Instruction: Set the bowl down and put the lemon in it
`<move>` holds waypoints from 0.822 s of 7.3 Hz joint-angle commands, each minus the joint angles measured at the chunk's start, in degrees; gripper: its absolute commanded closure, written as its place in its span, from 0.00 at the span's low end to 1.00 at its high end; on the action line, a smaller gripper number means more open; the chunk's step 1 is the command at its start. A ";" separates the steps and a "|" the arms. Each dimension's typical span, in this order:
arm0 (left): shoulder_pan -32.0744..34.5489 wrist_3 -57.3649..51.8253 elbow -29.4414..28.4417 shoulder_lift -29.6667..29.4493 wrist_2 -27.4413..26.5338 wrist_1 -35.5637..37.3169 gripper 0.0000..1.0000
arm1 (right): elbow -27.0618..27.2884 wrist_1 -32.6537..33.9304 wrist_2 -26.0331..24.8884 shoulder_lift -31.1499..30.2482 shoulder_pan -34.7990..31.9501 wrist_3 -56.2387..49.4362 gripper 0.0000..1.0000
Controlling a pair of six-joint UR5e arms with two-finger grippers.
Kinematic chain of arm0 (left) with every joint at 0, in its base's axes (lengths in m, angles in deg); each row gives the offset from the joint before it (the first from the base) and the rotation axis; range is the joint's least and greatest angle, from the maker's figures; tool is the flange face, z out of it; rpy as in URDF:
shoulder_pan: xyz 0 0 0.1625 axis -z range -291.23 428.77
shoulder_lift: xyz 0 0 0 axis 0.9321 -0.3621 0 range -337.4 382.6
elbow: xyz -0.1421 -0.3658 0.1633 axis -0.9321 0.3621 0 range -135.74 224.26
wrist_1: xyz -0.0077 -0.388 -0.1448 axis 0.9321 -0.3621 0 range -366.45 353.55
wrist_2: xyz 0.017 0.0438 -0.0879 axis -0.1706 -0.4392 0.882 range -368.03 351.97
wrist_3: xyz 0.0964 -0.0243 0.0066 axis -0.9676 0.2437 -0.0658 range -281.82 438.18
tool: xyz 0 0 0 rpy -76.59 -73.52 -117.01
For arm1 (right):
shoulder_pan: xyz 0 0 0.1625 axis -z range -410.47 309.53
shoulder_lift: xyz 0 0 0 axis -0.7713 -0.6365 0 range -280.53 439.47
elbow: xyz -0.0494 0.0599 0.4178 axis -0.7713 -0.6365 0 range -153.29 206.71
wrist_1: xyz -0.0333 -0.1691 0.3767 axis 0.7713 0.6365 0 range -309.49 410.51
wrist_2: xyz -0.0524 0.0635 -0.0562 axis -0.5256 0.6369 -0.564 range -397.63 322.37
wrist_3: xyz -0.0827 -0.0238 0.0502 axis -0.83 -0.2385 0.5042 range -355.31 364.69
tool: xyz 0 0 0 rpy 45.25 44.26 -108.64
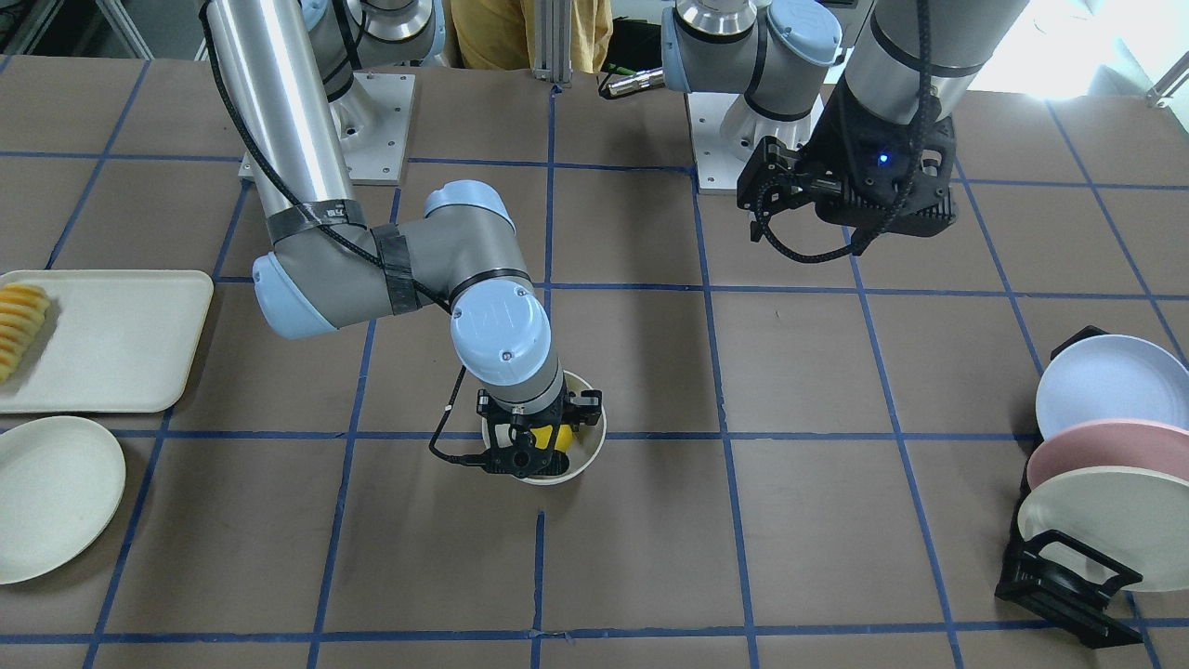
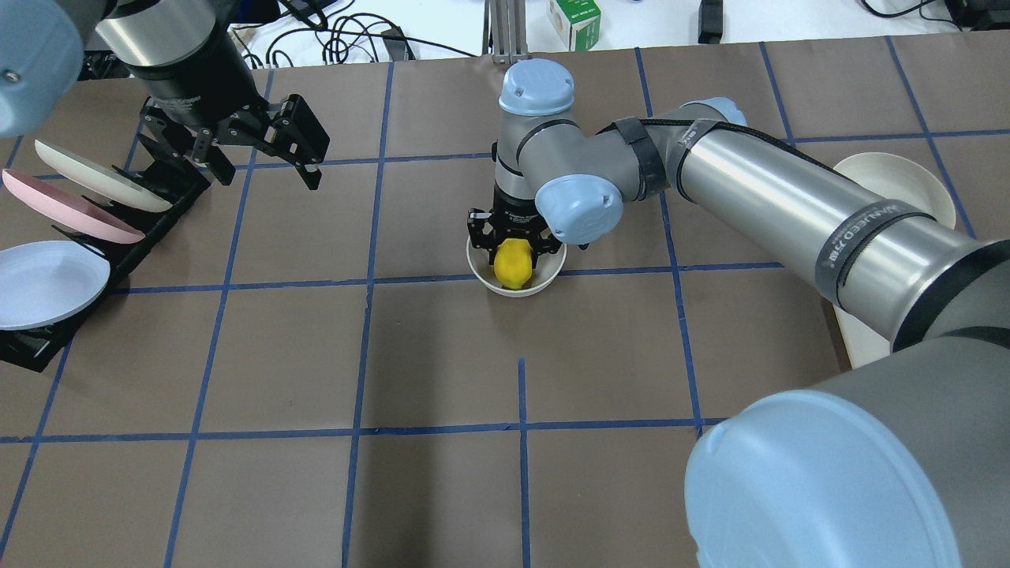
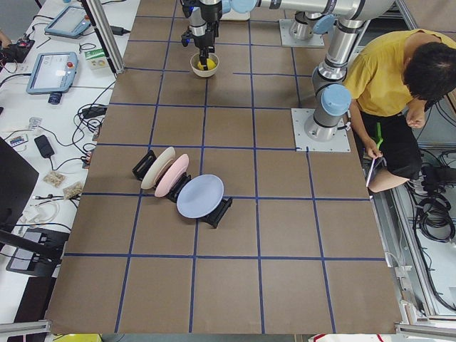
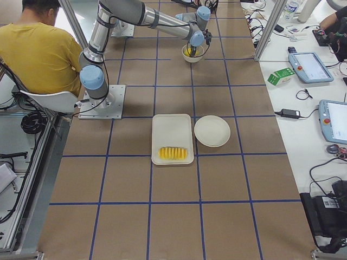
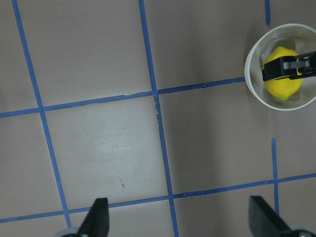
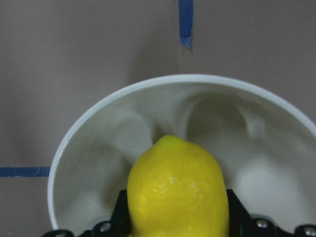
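The off-white bowl (image 1: 592, 452) stands on the brown table near its middle, on a blue tape line; it also shows in the overhead view (image 2: 550, 278) and the left wrist view (image 5: 254, 85). My right gripper (image 1: 537, 439) reaches down into the bowl, shut on the yellow lemon (image 2: 513, 265). The right wrist view shows the lemon (image 6: 177, 192) between the fingers, low inside the bowl (image 6: 86, 126). I cannot tell if the lemon touches the bowl's bottom. My left gripper (image 2: 260, 162) hangs open and empty high above the table, far from the bowl, near the plate rack.
A black rack (image 1: 1068, 581) with three pastel plates stands at the table's end on my left. A cream tray (image 1: 111, 344) with sliced yellow food and a flat cream plate (image 1: 51, 497) lie on my right side. A person in yellow (image 3: 388, 78) sits behind the arm bases.
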 commanded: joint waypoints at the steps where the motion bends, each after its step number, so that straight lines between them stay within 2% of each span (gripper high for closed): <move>1: -0.05 -0.01 0.47 0.28 0.07 0.03 0.00 | 0.30 0.13 -0.14 0.21 0.05 0.26 0.23; 2: -0.05 -0.01 0.65 0.45 0.07 0.03 0.00 | 0.12 0.13 -1.10 -0.48 0.05 0.26 0.02; 4: -0.05 -0.09 0.57 0.54 0.07 0.29 0.00 | -0.49 -1.18 -1.20 -3.02 0.49 0.18 0.00; 5: -0.05 -0.01 0.39 0.45 -0.02 0.56 0.00 | -1.28 -6.32 -1.98 -6.87 1.62 -0.26 0.00; 6: -0.05 0.08 0.30 0.54 0.07 0.65 0.00 | -2.24 -12.03 -8.17 -11.60 3.11 -1.13 0.00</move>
